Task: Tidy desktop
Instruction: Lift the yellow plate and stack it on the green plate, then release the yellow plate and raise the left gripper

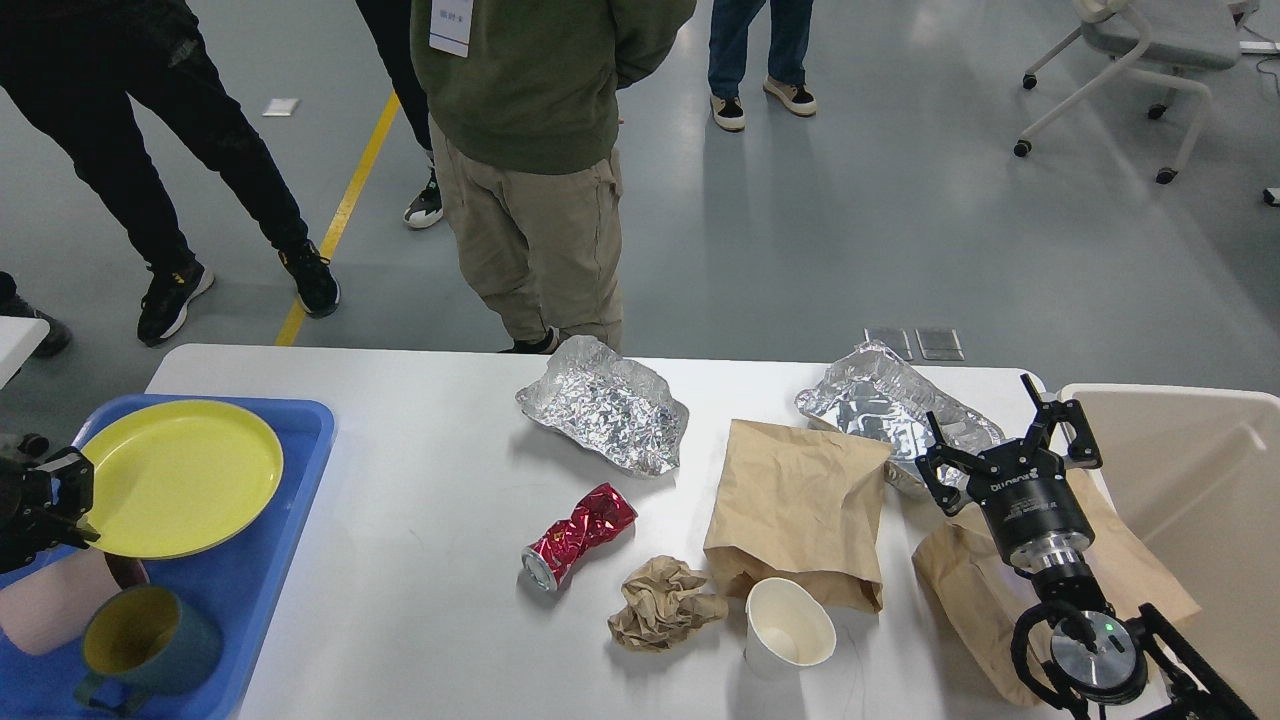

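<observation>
The big white flat desk (430,600) fills the near part of the view. At its left end sits a blue plastic tray (290,480). At its right end stands a beige plastic bin (1190,470).

The left tool (62,497) is at the far left edge of the view, over the tray. It grips the left rim of a round yellow plastic plate (180,490), which is over the tray. I cannot tell if the plate rests down yet or hangs above. Near it on the tray are a teal mug with a yellow inside (140,645) and a pink cup (50,610), partly hidden.

The right tool (1005,445) hovers with its fingers spread wide and nothing between them. It is over the right part of the desk, right beside the bin.

The trash lies in the middle and to the right. Just below the right tool is a flat brown paper bag (950,590), and just past it on the far side is a crumpled silver foil tray (880,405). To the left of the tool lies a bigger brown paper bag (795,500), and near that a white paper cup (790,630). Further left are a crumpled brown paper ball (660,605), a crushed red can (575,535) and a second crumpled silver foil tray (605,405). The can's long side runs from near left to far right.

I think the right arm is the closer one for all this trash, since the bin is on its side. The left arm is well apart from it and busy with the plate.
</observation>
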`<state>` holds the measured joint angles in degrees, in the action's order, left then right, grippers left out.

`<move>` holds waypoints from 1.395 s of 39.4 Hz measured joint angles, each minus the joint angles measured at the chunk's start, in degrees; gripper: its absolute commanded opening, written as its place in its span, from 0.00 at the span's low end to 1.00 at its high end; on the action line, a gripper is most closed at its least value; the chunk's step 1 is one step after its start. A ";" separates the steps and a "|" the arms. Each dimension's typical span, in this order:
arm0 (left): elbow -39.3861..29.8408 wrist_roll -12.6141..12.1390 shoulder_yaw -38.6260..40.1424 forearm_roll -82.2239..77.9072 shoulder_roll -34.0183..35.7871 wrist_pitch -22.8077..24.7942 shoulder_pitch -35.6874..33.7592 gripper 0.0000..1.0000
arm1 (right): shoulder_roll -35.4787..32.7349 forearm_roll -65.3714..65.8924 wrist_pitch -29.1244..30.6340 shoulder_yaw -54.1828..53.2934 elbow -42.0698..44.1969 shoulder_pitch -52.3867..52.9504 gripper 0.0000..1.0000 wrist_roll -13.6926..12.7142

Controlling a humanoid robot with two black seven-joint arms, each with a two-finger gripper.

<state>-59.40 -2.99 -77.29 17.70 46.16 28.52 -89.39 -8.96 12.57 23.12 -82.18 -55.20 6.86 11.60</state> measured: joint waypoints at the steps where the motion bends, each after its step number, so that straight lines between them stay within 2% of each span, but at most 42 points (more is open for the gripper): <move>1: 1.57 -0.19 1.35 -0.01 0.06 -0.02 1.85 0.00 | 0.00 0.00 0.00 0.00 0.00 0.00 1.00 0.00; 7: 12.14 -2.59 9.27 -0.02 -0.36 -1.98 11.93 0.00 | 0.03 0.00 0.00 0.00 0.00 0.00 1.00 0.00; 19: 24.82 -4.91 14.74 0.14 -4.42 -9.12 19.36 0.00 | 0.03 0.00 0.00 0.00 -0.03 0.00 1.00 0.00; 27: 28.28 -5.80 16.96 0.09 -7.97 -10.47 23.76 0.00 | 0.04 0.00 0.00 0.00 -0.03 0.02 1.00 0.00; 37: 27.96 -6.70 19.62 -0.21 -8.71 -9.57 24.82 0.02 | 0.08 0.00 0.00 0.00 -0.02 0.02 1.00 0.00; 40: 27.85 -6.86 19.91 -0.22 -8.72 -9.56 24.90 0.09 | 0.08 0.00 0.00 0.00 -0.02 0.01 1.00 0.00; 41: 27.82 -6.87 19.96 -0.22 -8.73 -9.56 24.92 0.21 | 0.08 0.00 0.00 0.00 -0.01 0.01 1.00 0.00; 44: 27.77 -6.87 20.10 -0.22 -8.85 -9.56 24.96 0.34 | 0.08 0.00 0.00 0.00 0.00 0.01 1.00 0.00; 45: 27.77 -6.86 20.12 -0.22 -8.89 -9.56 24.96 0.49 | 0.08 0.00 0.00 0.00 0.00 0.01 1.00 0.00; 46: 27.77 -6.82 20.19 -0.22 -8.96 -9.57 24.97 0.60 | 0.08 0.00 0.00 0.00 0.00 0.01 1.00 0.00; 48: 27.77 -6.65 20.46 -0.22 -8.97 -9.60 24.97 0.66 | 0.07 0.00 0.00 0.00 0.00 0.01 1.00 0.00; 50: 27.80 -6.40 20.67 -0.22 -8.96 -9.61 24.97 0.83 | 0.05 0.00 0.00 0.00 0.00 0.02 1.00 0.00; 52: 27.89 -6.26 20.75 -0.22 -8.89 -9.66 24.97 0.90 | 0.05 0.00 0.00 0.00 0.00 0.05 1.00 0.00; 55: 27.93 -6.19 20.77 -0.22 -8.61 -9.66 24.81 0.95 | 0.05 0.00 0.00 0.00 0.00 0.05 1.00 0.00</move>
<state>-31.47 -9.18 -56.52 17.48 37.55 18.87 -64.58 -8.91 12.57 23.12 -82.18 -55.20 6.91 11.60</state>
